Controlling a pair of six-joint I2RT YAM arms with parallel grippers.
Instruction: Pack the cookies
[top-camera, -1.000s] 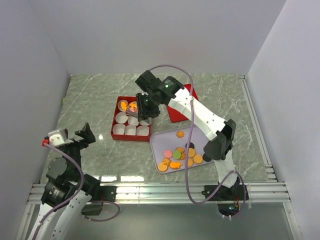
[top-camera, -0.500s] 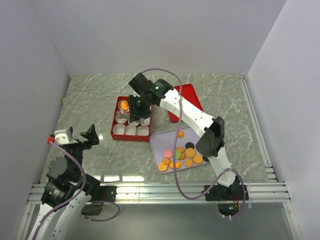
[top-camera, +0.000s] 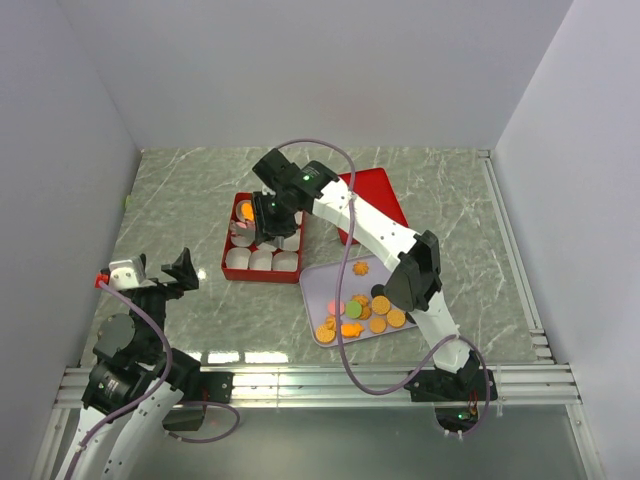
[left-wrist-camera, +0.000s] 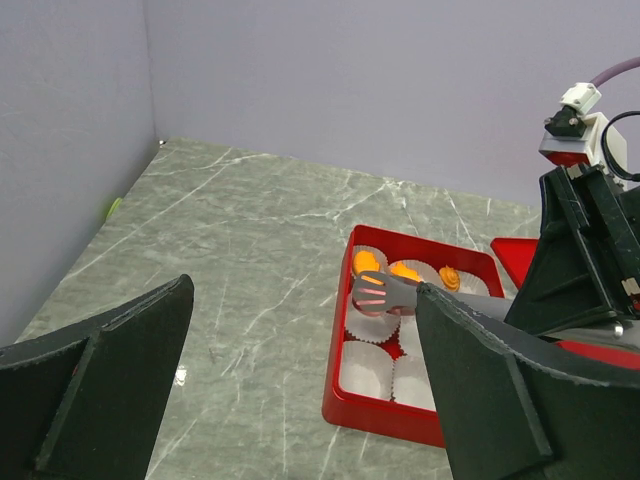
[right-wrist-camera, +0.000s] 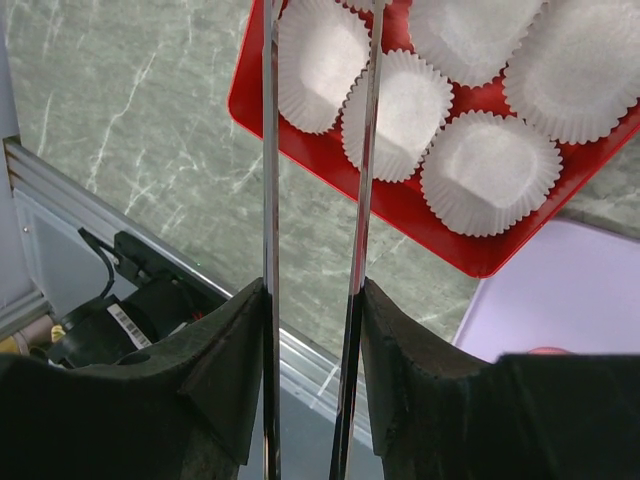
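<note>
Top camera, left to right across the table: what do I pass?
Left arm's open fingers → red box of paper cups → lavender tray of cookies → metal rail at the right edge.

Top cam's high, looking down. Wrist cams sit closer; all three catch the red rectangular plastic box (top-camera: 226, 250).

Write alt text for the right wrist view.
The right gripper clamps metal tongs whose two thin blades reach up over a red box of empty white paper cups. Grey marble table surrounds it, a lilac tray at right.
</note>
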